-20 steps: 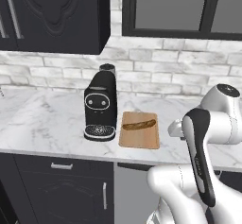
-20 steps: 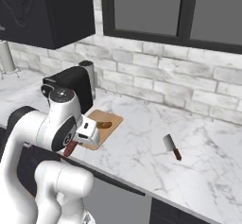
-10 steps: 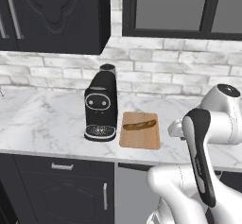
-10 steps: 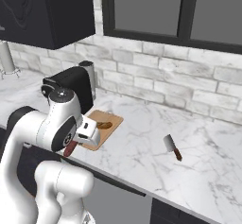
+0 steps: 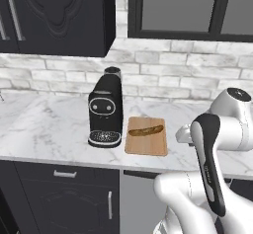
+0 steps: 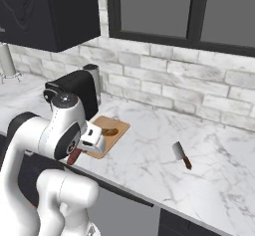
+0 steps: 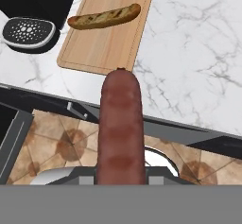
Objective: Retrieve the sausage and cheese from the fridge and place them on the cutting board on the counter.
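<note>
**Sausage in the pincer, short of the board**

Nearest the hand camera, the sausage [image 7: 120,128] is seen held lengthwise, its far end reaching toward the near edge of the cutting board [image 7: 106,36]; the pincer [image 6: 75,155] is judged to be pinching it, though the fingertips themselves are hidden in the hand view; in the right base view a reddish end is seen sticking out below the white hand, held before the front edge of the counter [image 6: 149,160] and not yet over it.

On the board a browner, grill-marked sausage-like piece [image 5: 146,129] is already lying along the far half; what it is cannot be told for certain; the near half of the board is left bare. The placing of the held sausage is therefore judged as nearly reached but not done; no cheese is to be seen, so that fetch is taken as left.

Just beside the board, on its left, a black coffee machine [image 5: 105,110] is set, its drip tray close to the board's edge; a cleaver [image 6: 182,155] is laid well apart to the right; behind, a brick wall [image 5: 163,75] and a dark window [image 6: 189,11] are seen.
</note>
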You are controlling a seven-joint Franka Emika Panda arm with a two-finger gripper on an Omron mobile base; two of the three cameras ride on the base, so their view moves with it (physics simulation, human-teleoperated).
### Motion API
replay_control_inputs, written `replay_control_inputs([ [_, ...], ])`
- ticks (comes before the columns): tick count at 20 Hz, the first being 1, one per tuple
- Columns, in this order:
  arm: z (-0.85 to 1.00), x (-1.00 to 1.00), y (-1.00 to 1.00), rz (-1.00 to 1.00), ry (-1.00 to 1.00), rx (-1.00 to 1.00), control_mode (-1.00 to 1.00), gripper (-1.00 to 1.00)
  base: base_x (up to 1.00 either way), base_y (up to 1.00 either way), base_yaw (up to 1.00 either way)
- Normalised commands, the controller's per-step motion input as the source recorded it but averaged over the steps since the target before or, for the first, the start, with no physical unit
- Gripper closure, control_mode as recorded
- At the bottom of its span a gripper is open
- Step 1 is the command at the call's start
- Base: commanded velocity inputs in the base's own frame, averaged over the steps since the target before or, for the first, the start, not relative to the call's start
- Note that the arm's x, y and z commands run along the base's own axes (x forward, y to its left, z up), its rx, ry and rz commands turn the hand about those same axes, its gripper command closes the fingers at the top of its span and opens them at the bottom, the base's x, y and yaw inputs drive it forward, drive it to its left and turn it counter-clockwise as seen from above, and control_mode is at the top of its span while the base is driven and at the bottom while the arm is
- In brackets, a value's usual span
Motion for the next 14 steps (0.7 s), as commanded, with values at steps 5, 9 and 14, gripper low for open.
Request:
replay_control_inputs([
  [5, 0.00, 0.00, 0.00, 0.00, 0.00, 0.00, -1.00, 1.00, 0.00, 0.00, 0.00],
  [9, 0.00, 0.00, 0.00, 0.00, 0.00, 0.00, -1.00, 1.00, 0.00, 0.00, 0.00],
  [14, -0.20, 0.18, 0.00, 0.13, 0.03, -0.04, -1.00, 1.00, 0.00, 0.00, 0.00],
])
